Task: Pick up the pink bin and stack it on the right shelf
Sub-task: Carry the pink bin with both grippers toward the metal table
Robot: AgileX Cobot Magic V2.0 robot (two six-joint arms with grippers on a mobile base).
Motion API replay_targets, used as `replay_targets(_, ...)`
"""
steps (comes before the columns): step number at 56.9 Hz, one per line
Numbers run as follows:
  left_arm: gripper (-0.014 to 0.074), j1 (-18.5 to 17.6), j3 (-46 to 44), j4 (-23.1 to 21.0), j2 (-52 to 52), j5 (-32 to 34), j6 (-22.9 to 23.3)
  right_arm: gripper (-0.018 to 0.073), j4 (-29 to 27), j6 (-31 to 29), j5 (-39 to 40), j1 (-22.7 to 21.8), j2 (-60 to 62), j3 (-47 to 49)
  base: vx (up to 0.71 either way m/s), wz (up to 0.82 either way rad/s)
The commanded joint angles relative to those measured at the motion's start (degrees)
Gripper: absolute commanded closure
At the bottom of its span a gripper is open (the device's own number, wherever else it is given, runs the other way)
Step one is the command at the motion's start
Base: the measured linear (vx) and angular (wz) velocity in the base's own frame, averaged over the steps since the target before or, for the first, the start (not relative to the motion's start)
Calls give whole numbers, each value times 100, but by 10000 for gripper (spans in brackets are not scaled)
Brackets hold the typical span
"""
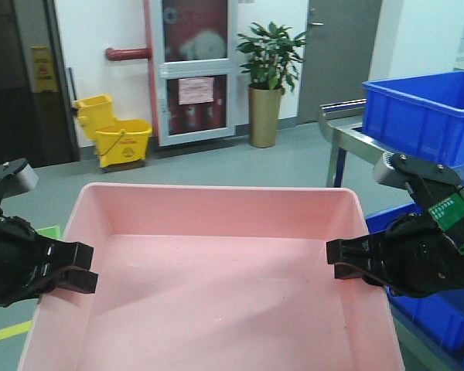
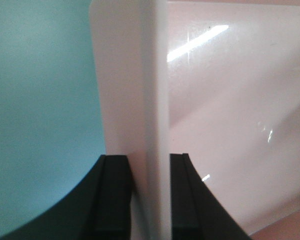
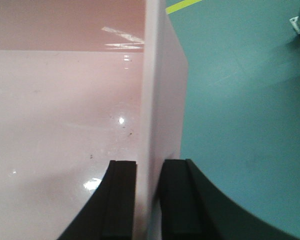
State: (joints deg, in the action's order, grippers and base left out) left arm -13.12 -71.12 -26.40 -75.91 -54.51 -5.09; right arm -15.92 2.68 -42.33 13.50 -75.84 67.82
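A glossy, round-cornered pink bin (image 1: 216,286) hangs above the teal floor, its side walls pinched by the left end effector (image 1: 83,267) and right end effector (image 1: 339,259). Wrist views reveal black pads (image 2: 112,197) clamping the rim.

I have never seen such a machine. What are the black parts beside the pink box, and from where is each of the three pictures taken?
This is a robot with two arms. The front picture looks forward from its body: the left gripper and right gripper each clamp one side wall of the pink bin, which is empty. The other two pictures come from cameras on the wrists, each looking along its black fingers pinching the bin's wall. Behind stand blue crates, a yellow mop bucket and a potted plant.
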Motion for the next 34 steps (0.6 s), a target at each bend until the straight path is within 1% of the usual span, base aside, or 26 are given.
replay_targets(1,601,-20,-171,-539,214,179,-48,568,-208,-55,521,-43,190,214,41,-37)
replay_targets(8,601,-20,-171,-539,214,179,-48,568,-208,-55,525,-43,190,214,40,-46)
replay_targets(15,601,-20,-171,-539,214,179,-48,568,-208,-55,525,-43,190,214,39,-66)
replay_targets(34,601,-20,-171,-539,214,179,-48,568,-208,-55,525,-43,190,214,35,-93)
